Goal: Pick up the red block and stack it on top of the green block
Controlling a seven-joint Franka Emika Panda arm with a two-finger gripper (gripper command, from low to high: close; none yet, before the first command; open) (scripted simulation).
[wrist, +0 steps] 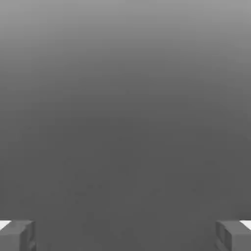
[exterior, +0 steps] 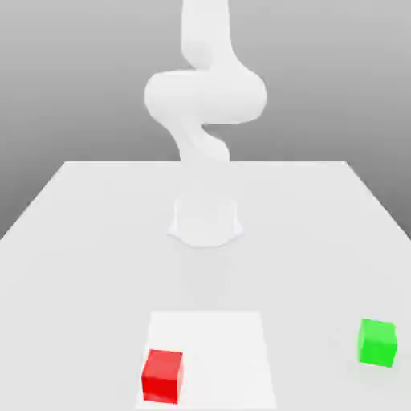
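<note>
1. Exterior view, arm: the white robot arm (exterior: 205, 96) stands upright at the far middle of the table (exterior: 88, 273), its base on the surface, a bulky joint bulging to both sides above, and its upper part running out past the top of the view.
2. Exterior view, edges and room: the red block (exterior: 163, 376) sits on the pale square (exterior: 221, 353), near its left border as seen in the exterior view. The green block (exterior: 377, 343) rests beyond the square, toward the exterior view's right. The blocks are well apart, with bare surface between them and between each block and the arm's base.
3. Exterior view, surface: the tabletop is light and flat, its far edge straight, against a gray backdrop (exterior: 72, 88).
4. Hand view, pose: the gripper (wrist: 126, 236) has its two fingers spread wide, one near each lower corner.
5. Hand view, room: open gray space lies between the fingers, paler toward the top.
</note>
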